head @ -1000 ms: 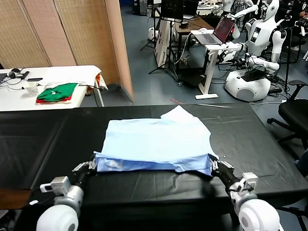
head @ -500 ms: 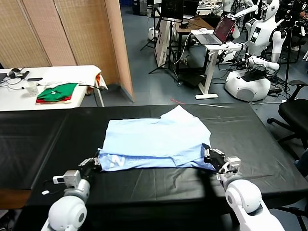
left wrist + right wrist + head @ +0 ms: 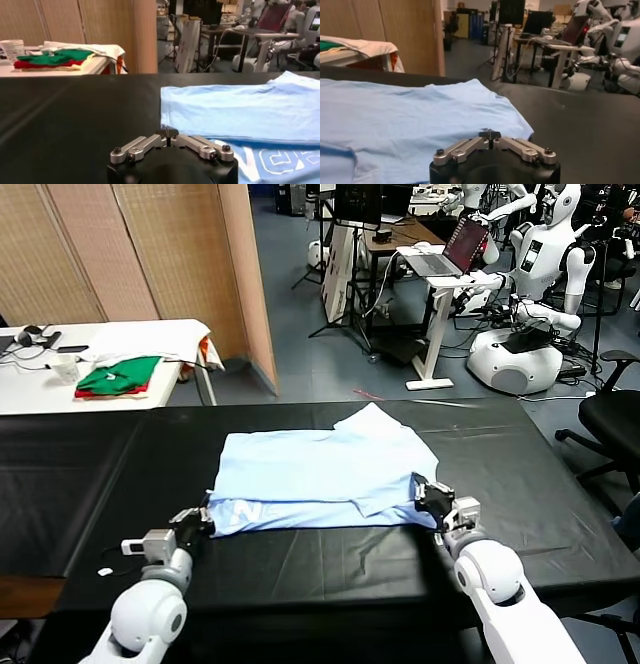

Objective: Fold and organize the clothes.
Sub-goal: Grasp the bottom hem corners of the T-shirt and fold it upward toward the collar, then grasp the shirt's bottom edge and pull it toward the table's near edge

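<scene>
The pale light-blue T-shirt [image 3: 320, 464] lies spread on the black table [image 3: 520, 474]. Its near hem sticks out from under the upper layer's edge, showing white lettering [image 3: 246, 511]. My left gripper [image 3: 203, 517] is shut on the hem's left corner, my right gripper [image 3: 422, 494] is shut on the right corner, and both sit low over the cloth. In the left wrist view the left gripper [image 3: 167, 133] has its tips together beside the shirt [image 3: 240, 107] and the lettering [image 3: 270, 162]. The right wrist view has the right gripper [image 3: 490, 134] pinched over the blue fabric [image 3: 410, 115].
A white side table [image 3: 120, 339] at the back left carries folded green and red garments [image 3: 118, 376], a cup and small items. Woven screen panels [image 3: 150, 254] stand behind it. Beyond the table are a laptop desk [image 3: 450, 259], other robots [image 3: 530, 294] and an office chair [image 3: 615, 419].
Both grippers have moved away from the table's near edge toward its middle, drawing the hem in toward the upper layer. The near strip is flatter and the white lettering now shows.
</scene>
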{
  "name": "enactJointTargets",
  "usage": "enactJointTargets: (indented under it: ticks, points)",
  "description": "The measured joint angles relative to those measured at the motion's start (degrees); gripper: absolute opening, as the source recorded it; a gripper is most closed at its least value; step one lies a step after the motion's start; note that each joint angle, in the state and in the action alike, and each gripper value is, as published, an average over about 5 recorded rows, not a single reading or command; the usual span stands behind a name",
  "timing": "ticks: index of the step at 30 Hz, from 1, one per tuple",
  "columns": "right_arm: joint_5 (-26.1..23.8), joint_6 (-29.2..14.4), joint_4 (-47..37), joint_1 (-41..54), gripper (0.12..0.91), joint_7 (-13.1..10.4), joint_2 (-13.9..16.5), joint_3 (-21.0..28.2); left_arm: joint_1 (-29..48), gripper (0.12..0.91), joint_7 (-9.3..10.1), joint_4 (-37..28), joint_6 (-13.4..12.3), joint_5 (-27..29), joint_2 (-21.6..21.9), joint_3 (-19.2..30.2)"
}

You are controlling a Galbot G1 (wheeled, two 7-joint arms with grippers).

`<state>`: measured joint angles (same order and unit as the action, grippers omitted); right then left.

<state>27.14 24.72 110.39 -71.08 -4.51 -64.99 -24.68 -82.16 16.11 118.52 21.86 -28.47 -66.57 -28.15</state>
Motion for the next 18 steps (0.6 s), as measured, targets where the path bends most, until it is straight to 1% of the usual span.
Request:
enactJointTargets:
  ticks: [6, 10, 12, 15, 18]
  points:
    - [-3.29, -1.43, -4.21, 3.51, 0.141, 0.17, -0.24, 2.13, 2.37, 0.144, 0.04, -3.28, -0.5, 0.71, 0.66, 1.24]
    - [-5.19, -2.36, -6.9, 5.59, 0.141, 0.72, -0.48, 3.36, 3.95, 0.144, 0.07, -5.12, -0.52, 0.83, 1.41, 2.08]
    - [-5.92, -3.06, -8.19, 6.54, 0.141, 1.36, -0.5, 3.9, 4.66, 0.144, 0.1, -5.87, -0.49, 0.93, 1.65, 2.55]
    - [-6.56, -3.98, -9.74, 7.58, 0.141, 2.95, -0.43, 4.58, 5.29, 0.144, 0.17, -6.68, -0.46, 1.16, 1.72, 3.09]
    - [-6.19, -3.59, -10.39, 7.88, 0.146, 4.12, -0.38, 4.69, 5.53, 0.144, 0.25, -6.93, -0.42, 1.47, 1.62, 3.44]
